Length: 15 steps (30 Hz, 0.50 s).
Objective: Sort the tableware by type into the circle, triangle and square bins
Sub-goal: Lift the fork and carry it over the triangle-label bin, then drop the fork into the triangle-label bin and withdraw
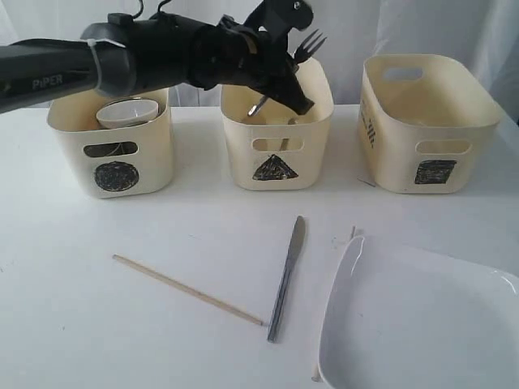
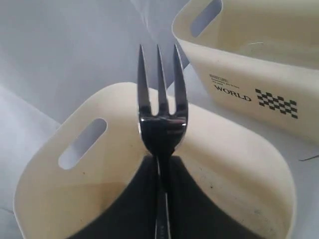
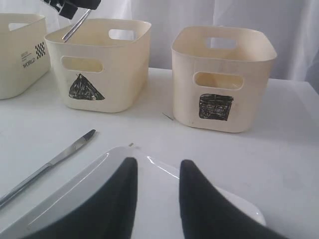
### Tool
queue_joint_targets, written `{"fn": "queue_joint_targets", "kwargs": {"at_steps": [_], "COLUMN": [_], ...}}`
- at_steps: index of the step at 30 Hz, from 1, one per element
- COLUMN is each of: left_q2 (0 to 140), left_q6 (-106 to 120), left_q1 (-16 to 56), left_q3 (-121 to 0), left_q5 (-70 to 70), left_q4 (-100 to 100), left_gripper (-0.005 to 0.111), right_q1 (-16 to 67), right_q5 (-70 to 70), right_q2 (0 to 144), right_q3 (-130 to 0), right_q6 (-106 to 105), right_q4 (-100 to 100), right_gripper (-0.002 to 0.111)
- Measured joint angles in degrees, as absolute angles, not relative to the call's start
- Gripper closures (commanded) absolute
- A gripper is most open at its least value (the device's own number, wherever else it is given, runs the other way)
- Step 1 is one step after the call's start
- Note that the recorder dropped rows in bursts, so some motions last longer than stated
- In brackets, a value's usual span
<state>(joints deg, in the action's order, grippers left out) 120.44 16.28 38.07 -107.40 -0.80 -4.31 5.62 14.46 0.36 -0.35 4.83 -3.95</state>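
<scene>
Fingers (image 2: 124, 211) of the left gripper (image 1: 285, 77) are clamped on the steel fork (image 2: 162, 119), holding it tines-up just above the triangle bin (image 1: 276, 138), I think so that it drops inside, while the right fingers (image 3: 112, 199) stand apart, empty.

The plate (image 1: 422, 324) is cut off at the exterior view's lower right, and the square bin's (image 1: 397, 174) floor is hidden.

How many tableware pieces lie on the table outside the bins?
4: chopstick at left, knife in the middle, plate at right, and a second chopstick sticking out from under the plate's left edge. More may hide under the plate.
</scene>
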Motion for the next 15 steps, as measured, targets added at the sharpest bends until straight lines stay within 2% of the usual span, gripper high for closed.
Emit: {"fn": "queue_joint_targets", "kwargs": {"at_steps": [4,6,15], "left_q2": [120.5,120.5,118.4], "left_q6": [16.5,16.6,15.0], "left_q1": [38.0,38.0,38.0], "left_q3": [-107.5,-107.5,-107.5], "left_q5": [-0.7,-0.6,-8.6], "left_q4": [-4.3,-4.3,-4.3], "left_gripper": [0.077,0.072,0.072], "right_q1": [5.6,5.6,5.6], "right_q5": [14.5,14.5,14.5], "right_q2": [0.4,0.4,0.4], "right_q3": [-0.3,-0.3,-0.3], "right_q6": [4.8,4.8,4.8], "right_q4": [-3.9,-3.9,-3.9], "right_gripper": [0.080,0.080,0.080]}}
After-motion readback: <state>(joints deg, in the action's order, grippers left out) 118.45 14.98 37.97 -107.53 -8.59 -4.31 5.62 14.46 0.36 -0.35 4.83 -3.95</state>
